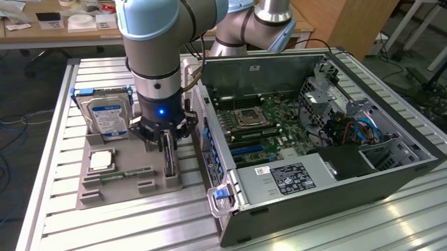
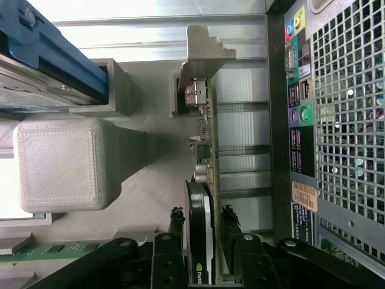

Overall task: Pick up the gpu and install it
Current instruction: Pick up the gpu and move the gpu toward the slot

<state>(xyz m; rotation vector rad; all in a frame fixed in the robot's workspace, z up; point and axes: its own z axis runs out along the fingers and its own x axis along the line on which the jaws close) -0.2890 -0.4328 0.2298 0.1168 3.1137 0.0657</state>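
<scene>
Jaws part shut, holding the gpu near its fan end. Fingers flank the card, touching it on each side. They have closed on it.

Gripper points straight down from the arm, low over the tray.

Gpu stands on its long edge in a slot at the tray's edge nearest the case. Its long axis runs alongside the case wall, far to near in the exterior view. Bracket is at the end away from the fingers, level with the hard drive, and sits against a grey post of the tray.

On one side of the card, close by:
- a grey block, part of the tray
- the memory stick, standing on its long edge beyond the block

On the other side, table slats, then the case's rear port panel just beside.

In the exterior view:
- hard drive upright at the tray's far end
- cpu flat in the middle
- memory stick nearer the camera
- case lies open on the exterior view's right, motherboard exposed
- all on the slatted table
</scene>
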